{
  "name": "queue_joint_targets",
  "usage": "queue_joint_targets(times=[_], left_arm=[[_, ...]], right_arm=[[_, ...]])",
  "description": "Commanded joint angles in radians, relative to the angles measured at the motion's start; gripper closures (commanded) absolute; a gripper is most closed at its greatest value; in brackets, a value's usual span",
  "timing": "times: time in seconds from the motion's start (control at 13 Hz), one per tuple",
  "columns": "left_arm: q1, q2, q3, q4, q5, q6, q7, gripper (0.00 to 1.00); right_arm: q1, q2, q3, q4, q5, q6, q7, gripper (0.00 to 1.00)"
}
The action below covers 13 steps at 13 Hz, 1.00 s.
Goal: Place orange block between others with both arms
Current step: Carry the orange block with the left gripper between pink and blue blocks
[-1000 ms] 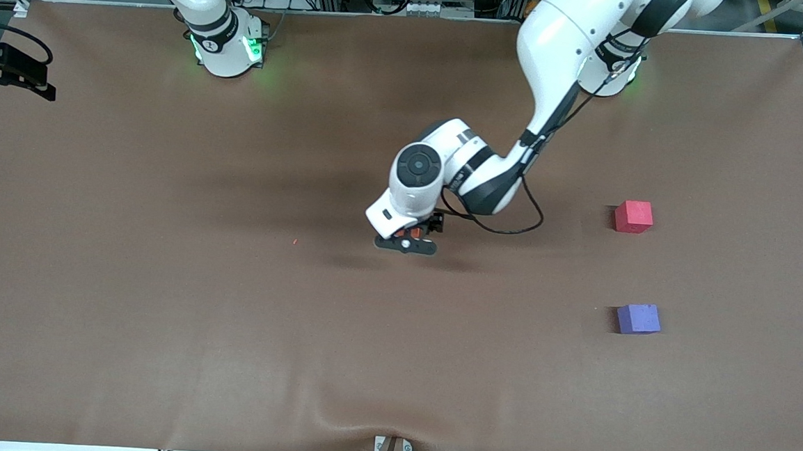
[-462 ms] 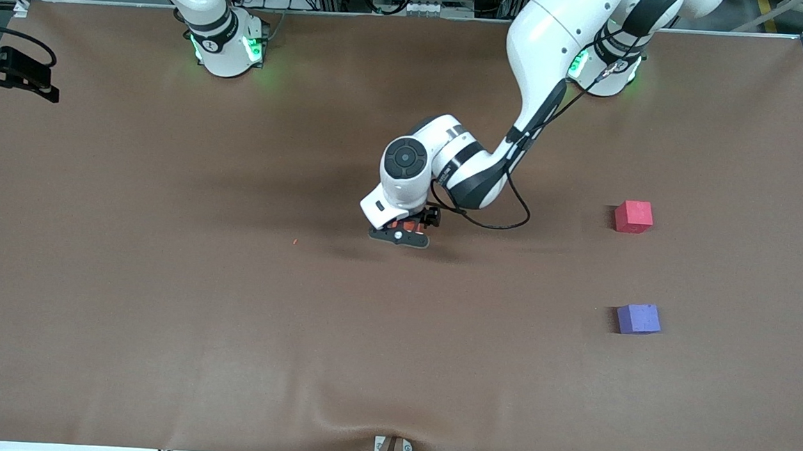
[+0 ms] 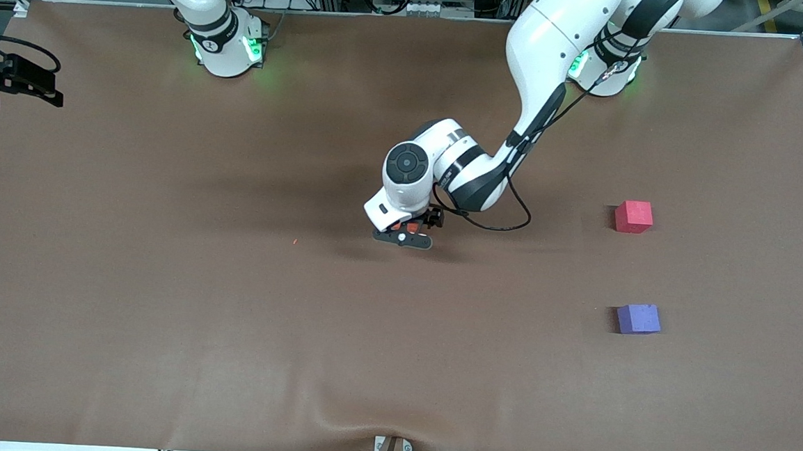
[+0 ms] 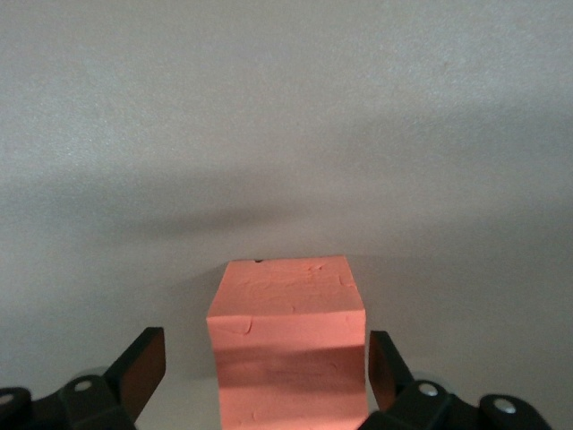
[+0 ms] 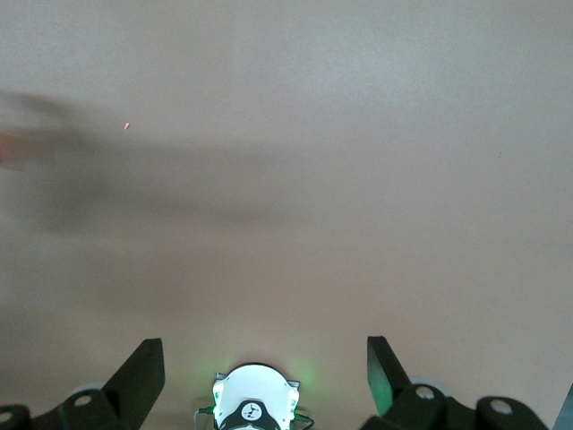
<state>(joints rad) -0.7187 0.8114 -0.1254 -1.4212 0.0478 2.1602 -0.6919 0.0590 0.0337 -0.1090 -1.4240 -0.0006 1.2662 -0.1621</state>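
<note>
Front view: wrinkled brown tablecloth (image 3: 228,326)

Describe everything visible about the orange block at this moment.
The orange block is a small matte cube, foam-like, with faint creases on its top face and a shadow band across its front. It sits upright on the brown table near the middle, between the open fingers of the left gripper. One finger looks to be right against the block; the other stands clear of it, so it is not gripped. In the front view only a sliver shows under the wrist.
</note>
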Motion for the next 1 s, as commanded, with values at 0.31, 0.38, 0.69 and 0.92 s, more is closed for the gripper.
queue_joint_targets(times=[0.31,0.38,0.69,0.92], left_arm=[[0.007,0.006,0.001,0.007,0.009,-0.009,-0.017,1.00],[0.016,-0.012,0.003,0.007,0.009,-0.035,-0.026,1.00],[0.213,-0.164,0.004,-0.004,0.018,-0.268,0.056,1.00],[0.407,-0.268,0.004,-0.091,0.018,-0.319,0.239,1.00]], right_arm=[[-0.001,-0.005,0.003,-0.003,-0.019,0.059,0.001,0.00],[-0.001,-0.005,0.003,-0.003,-0.019,0.062,0.001,0.00],[-0.002,-0.005,0.003,-0.001,-0.019,0.062,-0.001,0.00],[-0.004,-0.005,0.003,-0.003,-0.016,0.061,0.007,0.00]])
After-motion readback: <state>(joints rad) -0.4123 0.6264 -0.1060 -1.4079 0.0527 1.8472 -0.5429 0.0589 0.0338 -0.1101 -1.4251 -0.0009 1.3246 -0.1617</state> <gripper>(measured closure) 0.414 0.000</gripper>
